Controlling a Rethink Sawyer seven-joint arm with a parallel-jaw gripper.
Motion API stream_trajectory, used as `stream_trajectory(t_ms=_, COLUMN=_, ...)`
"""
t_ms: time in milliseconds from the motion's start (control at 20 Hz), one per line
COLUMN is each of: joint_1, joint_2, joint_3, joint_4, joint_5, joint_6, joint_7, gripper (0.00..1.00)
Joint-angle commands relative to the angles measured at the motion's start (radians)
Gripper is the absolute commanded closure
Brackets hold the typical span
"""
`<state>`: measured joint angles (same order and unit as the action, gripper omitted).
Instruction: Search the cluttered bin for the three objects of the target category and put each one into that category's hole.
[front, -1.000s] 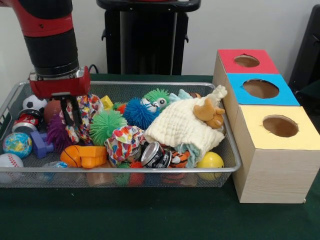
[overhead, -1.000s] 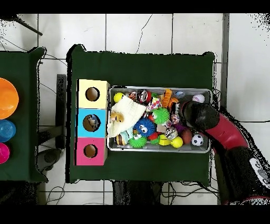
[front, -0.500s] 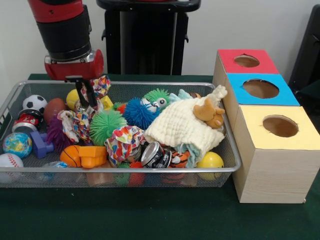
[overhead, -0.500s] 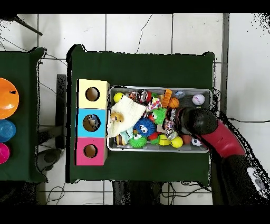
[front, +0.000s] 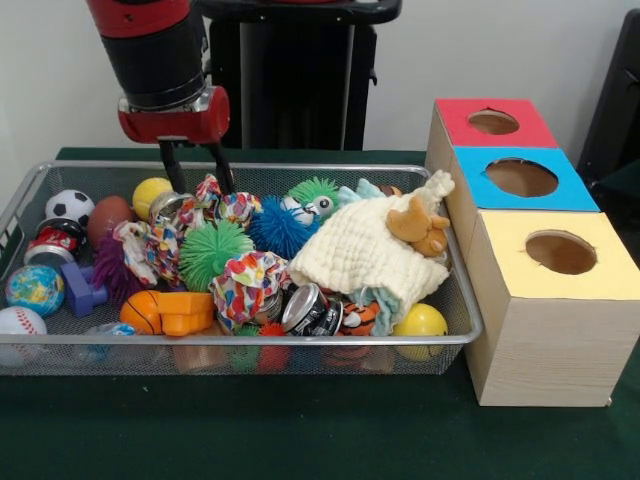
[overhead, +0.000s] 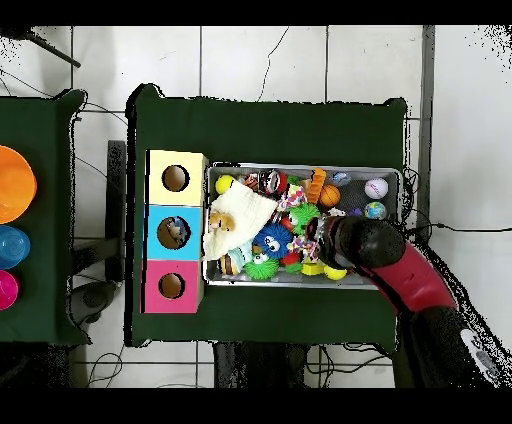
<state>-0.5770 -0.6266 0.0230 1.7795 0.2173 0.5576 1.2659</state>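
A wire mesh bin (front: 250, 340) holds a jumble of balls, cans, cloths and toys. My gripper (front: 202, 190) hangs over its back left part, fingers spread apart and open. A multicoloured cloth (front: 222, 205) lies just below and between the fingertips, behind a green spiky ball (front: 212, 250); nothing looks gripped. A yellow ball (front: 152, 192) and a can (front: 170, 205) sit just left of it. To the right stand three boxes with a red hole (front: 493, 122), a blue hole (front: 521, 177) and a yellow hole (front: 560, 252). In the overhead view the arm (overhead: 365, 243) hides the gripper.
A cream cloth (front: 360, 250) with a tan plush toy (front: 420, 225) covers the bin's right side. Soccer ball (front: 68, 205), globe ball (front: 33, 288) and baseball (front: 20, 325) line the left wall. A side table holds an orange bowl (overhead: 12, 185).
The gripper rose and moved right along the bin's back, dragging the multicoloured cloth up and rightward. Its fingers now stand apart and the cloth has sunk back onto the pile.
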Motion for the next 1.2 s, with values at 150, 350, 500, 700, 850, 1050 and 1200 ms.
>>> stream_trajectory(t_ms=150, joint_1=0.02, joint_2=0.001, joint_3=-0.008, joint_4=0.044, joint_5=-0.002, joint_6=-0.011, joint_7=0.211, gripper=0.0)
stream_trajectory(t_ms=350, joint_1=0.015, joint_2=0.007, joint_3=-0.015, joint_4=-0.02, joint_5=-0.018, joint_6=-0.024, joint_7=0.185, gripper=0.0)
stream_trajectory(t_ms=500, joint_1=0.015, joint_2=0.013, joint_3=-0.03, joint_4=-0.098, joint_5=-0.06, joint_6=0.013, joint_7=0.129, gripper=0.0)
stream_trajectory(t_ms=700, joint_1=0.006, joint_2=0.017, joint_3=-0.042, joint_4=-0.151, joint_5=-0.066, joint_6=-0.003, joint_7=0.131, gripper=0.0)
stream_trajectory(t_ms=850, joint_1=-0.001, joint_2=0.007, joint_3=-0.038, joint_4=-0.176, joint_5=-0.063, joint_6=0.023, joint_7=0.125, gripper=0.0)
stream_trajectory(t_ms=1050, joint_1=-0.012, joint_2=-0.003, joint_3=-0.028, joint_4=-0.178, joint_5=-0.017, joint_6=-0.039, joint_7=0.181, gripper=0.0)
stream_trajectory(t_ms=1200, joint_1=-0.014, joint_2=-0.009, joint_3=-0.018, joint_4=-0.185, joint_5=0.006, joint_6=-0.061, joint_7=0.206, gripper=0.0)
